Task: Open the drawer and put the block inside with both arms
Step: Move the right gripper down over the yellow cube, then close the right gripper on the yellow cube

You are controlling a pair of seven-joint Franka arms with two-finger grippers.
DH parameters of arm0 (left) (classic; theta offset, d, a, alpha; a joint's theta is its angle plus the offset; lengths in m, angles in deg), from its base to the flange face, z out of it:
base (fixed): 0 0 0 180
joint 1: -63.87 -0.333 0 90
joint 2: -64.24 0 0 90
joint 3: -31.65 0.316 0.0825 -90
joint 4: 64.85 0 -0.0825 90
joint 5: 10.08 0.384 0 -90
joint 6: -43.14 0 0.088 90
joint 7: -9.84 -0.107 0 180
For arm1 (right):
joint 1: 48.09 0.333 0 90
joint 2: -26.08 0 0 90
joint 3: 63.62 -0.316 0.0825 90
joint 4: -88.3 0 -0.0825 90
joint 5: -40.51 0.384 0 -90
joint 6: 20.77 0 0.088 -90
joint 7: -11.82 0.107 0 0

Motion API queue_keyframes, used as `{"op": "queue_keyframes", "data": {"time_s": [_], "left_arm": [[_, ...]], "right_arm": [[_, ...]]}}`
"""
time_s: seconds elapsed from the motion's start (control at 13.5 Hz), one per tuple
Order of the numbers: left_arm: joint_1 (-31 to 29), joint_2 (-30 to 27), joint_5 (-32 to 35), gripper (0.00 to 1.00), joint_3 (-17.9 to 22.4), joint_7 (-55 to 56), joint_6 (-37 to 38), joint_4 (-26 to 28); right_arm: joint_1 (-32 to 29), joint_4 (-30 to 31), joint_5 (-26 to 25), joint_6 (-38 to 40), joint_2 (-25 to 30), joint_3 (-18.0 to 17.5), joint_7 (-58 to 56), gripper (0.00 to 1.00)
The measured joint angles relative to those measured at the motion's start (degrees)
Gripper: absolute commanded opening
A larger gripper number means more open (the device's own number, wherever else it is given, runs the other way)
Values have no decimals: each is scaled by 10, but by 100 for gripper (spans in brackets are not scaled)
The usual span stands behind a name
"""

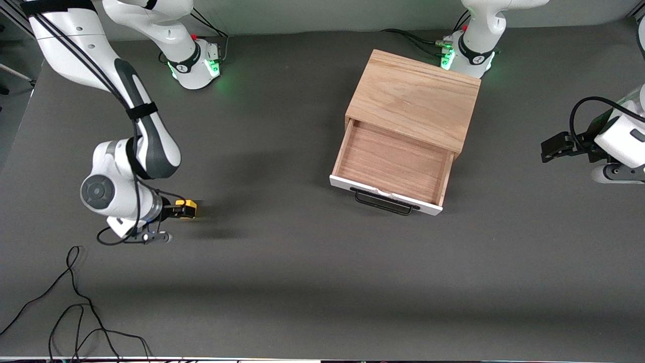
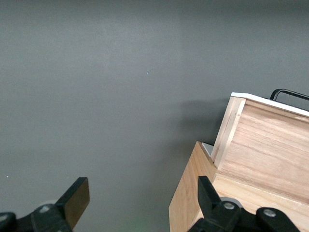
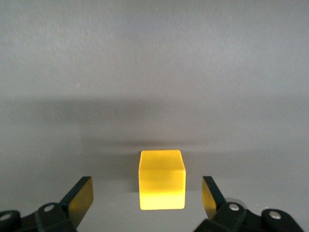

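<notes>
The block (image 1: 189, 206), a small yellow cube, sits on the grey table toward the right arm's end. My right gripper (image 1: 180, 209) is still above the block and open, with one finger on each side and a gap to each. In the right wrist view the block (image 3: 161, 180) lies between the fingers (image 3: 79, 195), untouched. The drawer (image 1: 393, 164) is pulled out of the oak cabinet (image 1: 413, 98), empty, its white front and black handle (image 1: 384, 201) facing the front camera. My left gripper (image 1: 549, 150) waits open and empty over bare table beside the cabinet, whose side (image 2: 190, 198) and drawer (image 2: 265, 145) show past my left gripper (image 2: 142, 198).
Loose black cables (image 1: 75, 302) lie on the table near the front edge at the right arm's end. The grey table (image 1: 302, 277) stretches between the block and the drawer. Both green-lit bases stand along the edge farthest from the front camera.
</notes>
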Motion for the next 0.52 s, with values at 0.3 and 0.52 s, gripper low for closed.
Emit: {"op": "queue_keyframes", "data": {"time_s": [0.3,0.52], "left_arm": [[0,0,0,100,0,0,0,-1],[0,0,1,100,0,0,-1,-2]], "right_arm": [[0,69,0,-62,23,0,0,100],[-1,84,-2,-93,22,5,-4,100]]}}
